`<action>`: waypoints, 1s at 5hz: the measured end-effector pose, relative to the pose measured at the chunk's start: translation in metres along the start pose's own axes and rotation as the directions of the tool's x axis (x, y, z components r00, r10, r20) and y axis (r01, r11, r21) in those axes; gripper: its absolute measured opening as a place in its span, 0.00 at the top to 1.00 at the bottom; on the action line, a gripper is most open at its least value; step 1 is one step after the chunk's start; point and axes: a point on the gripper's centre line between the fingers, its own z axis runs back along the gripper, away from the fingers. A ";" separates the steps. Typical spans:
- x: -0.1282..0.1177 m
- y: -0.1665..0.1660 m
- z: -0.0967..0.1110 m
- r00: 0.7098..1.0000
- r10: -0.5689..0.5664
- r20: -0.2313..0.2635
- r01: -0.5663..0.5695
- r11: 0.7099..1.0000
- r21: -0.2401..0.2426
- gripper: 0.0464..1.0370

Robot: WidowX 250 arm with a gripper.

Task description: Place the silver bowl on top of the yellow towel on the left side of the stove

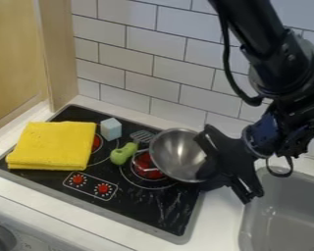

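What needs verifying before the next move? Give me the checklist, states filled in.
1. Yellow towel on the left side of the stove: ok.
2. Yellow towel folded and lying flat: ok.
3. Tool at the right side of the silver bowl: ok.
4. Secure grip on the silver bowl: cannot tell.
5. Low, straight path to the yellow towel unobstructed: not ok, the green item stands between.
6. Silver bowl over the yellow towel: not ok.
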 end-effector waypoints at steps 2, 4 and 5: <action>-0.003 0.009 0.019 0.995 -0.096 0.023 0.096 0.995 -0.024 0.99; -0.039 0.061 0.058 0.995 -0.082 0.065 0.079 0.995 0.060 0.99; -0.067 0.095 0.073 0.997 -0.017 0.073 0.012 0.998 0.068 0.99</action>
